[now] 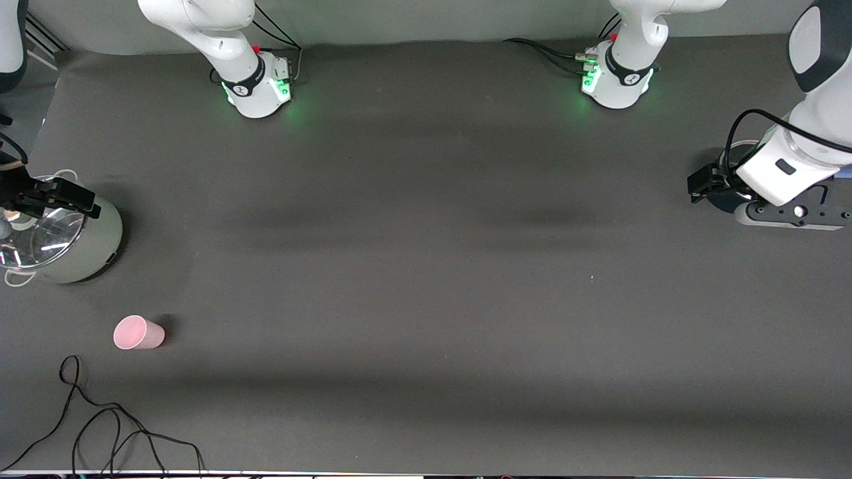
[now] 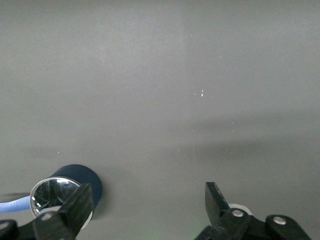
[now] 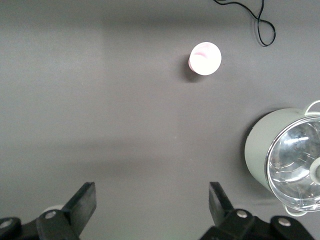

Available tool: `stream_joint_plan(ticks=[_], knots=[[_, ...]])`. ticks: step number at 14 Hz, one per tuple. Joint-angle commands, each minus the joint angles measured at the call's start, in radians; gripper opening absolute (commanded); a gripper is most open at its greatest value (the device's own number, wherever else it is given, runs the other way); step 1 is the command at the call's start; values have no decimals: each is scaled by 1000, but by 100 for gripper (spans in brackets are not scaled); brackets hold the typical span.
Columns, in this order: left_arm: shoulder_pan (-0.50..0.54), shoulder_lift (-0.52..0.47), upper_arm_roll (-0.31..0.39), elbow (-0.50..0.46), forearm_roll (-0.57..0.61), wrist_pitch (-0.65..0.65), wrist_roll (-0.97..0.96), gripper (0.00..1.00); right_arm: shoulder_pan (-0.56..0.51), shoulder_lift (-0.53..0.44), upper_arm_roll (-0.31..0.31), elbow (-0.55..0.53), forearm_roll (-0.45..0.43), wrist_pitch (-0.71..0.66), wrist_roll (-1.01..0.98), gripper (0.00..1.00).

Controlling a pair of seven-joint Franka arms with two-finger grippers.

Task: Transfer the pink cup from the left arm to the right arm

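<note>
The pink cup (image 1: 138, 332) stands mouth up on the grey table near the right arm's end, nearer to the front camera than the steel pot (image 1: 100, 243). Nothing holds it. It also shows in the right wrist view (image 3: 205, 58). My right gripper (image 1: 46, 196) hangs open and empty above the pot, apart from the cup; its fingers spread wide in the right wrist view (image 3: 152, 189). My left gripper (image 1: 705, 185) is open and empty at the left arm's end of the table, over a dark blue pot (image 2: 82, 177); it shows open in its wrist view (image 2: 147, 192).
The steel pot with a glass lid also shows in the right wrist view (image 3: 257, 150). A loose black cable (image 1: 100, 426) lies near the table's front edge, close to the cup, and shows in the right wrist view (image 3: 262, 22). Both arm bases stand along the back edge.
</note>
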Motion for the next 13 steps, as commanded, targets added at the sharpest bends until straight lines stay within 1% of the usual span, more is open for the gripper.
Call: stream_joint_plan(ticks=[1, 4, 7, 13], knots=[[-13, 6, 10, 28, -1, -27, 8, 100, 20, -2, -15, 9, -8, -4, 27, 100], [-4, 6, 10, 24, -5, -19, 10, 100, 20, -4, -18, 6, -4, -18, 21, 100], [-4, 6, 10, 18, -39, -16, 10, 100, 17, -2, -23, 1, 62, -70, 15, 100], [-4, 4, 10, 13, -41, -22, 10, 100, 15, -2, -21, 3, 67, -70, 13, 100]])
